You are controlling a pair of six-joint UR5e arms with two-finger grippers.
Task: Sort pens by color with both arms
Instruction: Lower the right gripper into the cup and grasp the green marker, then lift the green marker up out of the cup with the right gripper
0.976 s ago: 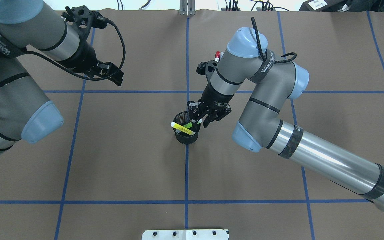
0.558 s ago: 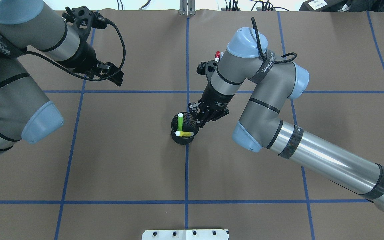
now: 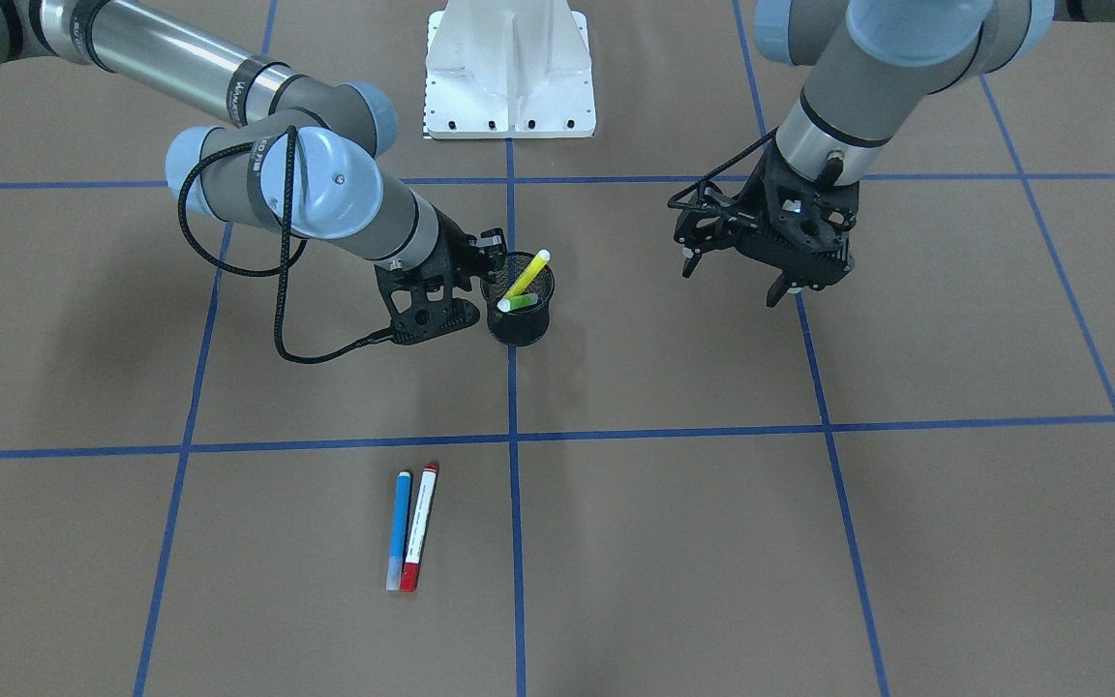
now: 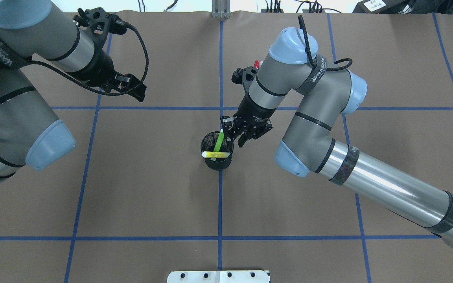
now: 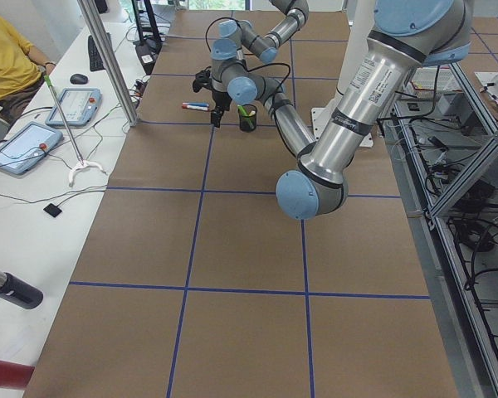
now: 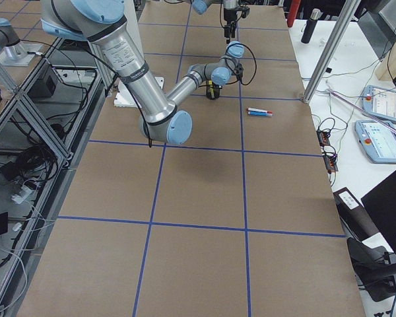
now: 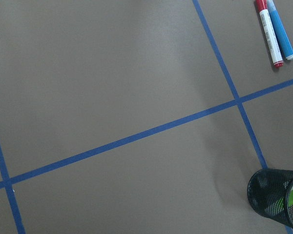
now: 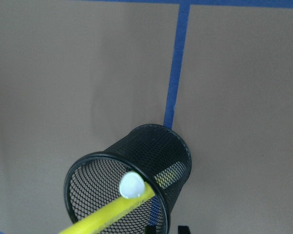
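Parks the left gripper (image 4: 134, 87), spread and empty, clear over the table's left half — groups light green pen (image 4: 220, 140) and yellow pen (image 4: 215, 154) in the mesh cup (image 4: 216, 165) mid-table, right gripper (image 4: 235, 138) parted and empty at its rim, blue pen (image 3: 400, 523) and red pen (image 3: 420, 523) paired toward the far edge.

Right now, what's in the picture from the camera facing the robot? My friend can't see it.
A black mesh cup holds a yellow pen and a green pen, with the right gripper beside it. A blue pen and a red pen lie side by side on the table; the left gripper hangs apart.
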